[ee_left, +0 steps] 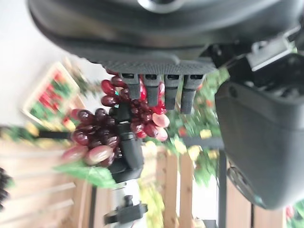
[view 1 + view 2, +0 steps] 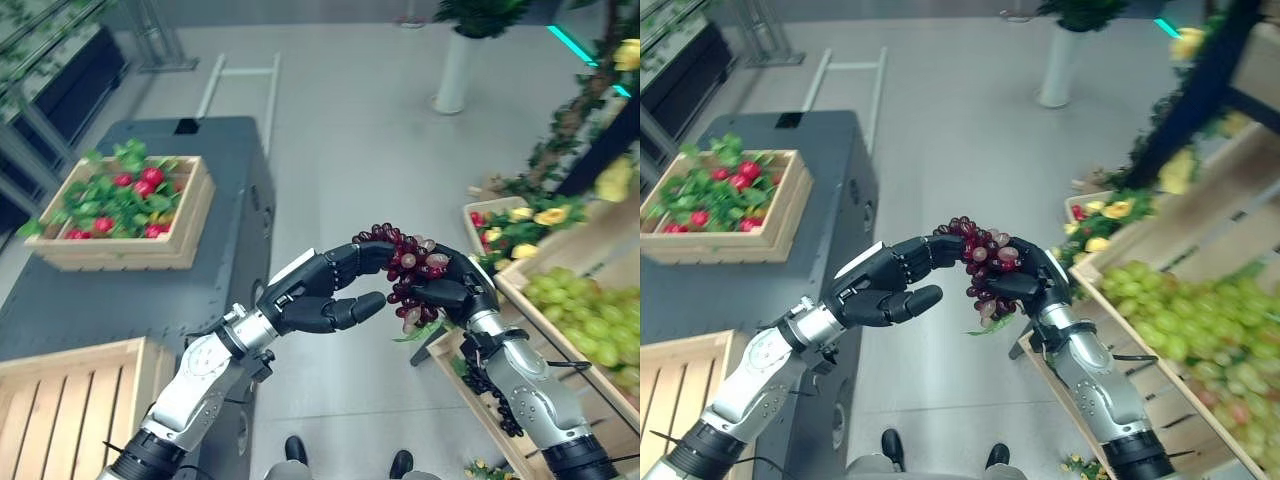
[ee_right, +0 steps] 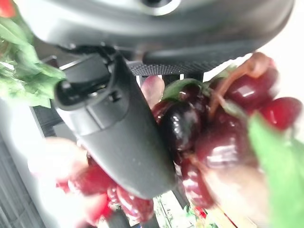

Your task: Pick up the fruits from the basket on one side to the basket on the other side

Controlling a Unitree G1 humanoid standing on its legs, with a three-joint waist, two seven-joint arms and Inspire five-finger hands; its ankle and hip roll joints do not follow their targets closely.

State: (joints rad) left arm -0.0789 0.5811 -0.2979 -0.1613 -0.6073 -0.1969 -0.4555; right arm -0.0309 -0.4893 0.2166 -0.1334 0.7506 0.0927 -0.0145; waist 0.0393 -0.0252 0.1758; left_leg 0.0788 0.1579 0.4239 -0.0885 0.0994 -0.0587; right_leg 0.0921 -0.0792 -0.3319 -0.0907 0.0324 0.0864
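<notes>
Closest to you, your right hand [image 2: 455,290] is curling its dark fingers and thumb around a bunch of dark red grapes [image 2: 410,268], gripping it in mid-air over the grey floor [image 2: 350,150]; in the right wrist view the thumb is pressing straight against the glossy berries [image 3: 209,137]. Your left hand [image 2: 325,295] is reaching in from the lower left with its arm bent, its fingers hooking over the top of the same bunch and touching it, while its thumb is hanging free below, apart from the grapes. So the bunch is sitting between your two hands, in neither crate.

On your left, one wooden crate of red fruit and green leaves [image 2: 125,212] is resting on the far part of a dark grey cabinet [image 2: 210,290], toward its left edge. One pale slatted wooden crate [image 2: 75,400] is standing at the cabinet's near left corner. On your right, one wooden crate of green grapes [image 2: 590,320] is sitting at the right edge of the view, with one smaller crate of yellow and red flowers [image 2: 510,228] just behind it. A white pillar planter [image 2: 458,70] is standing well beyond. No readable writing is showing on the crates.
</notes>
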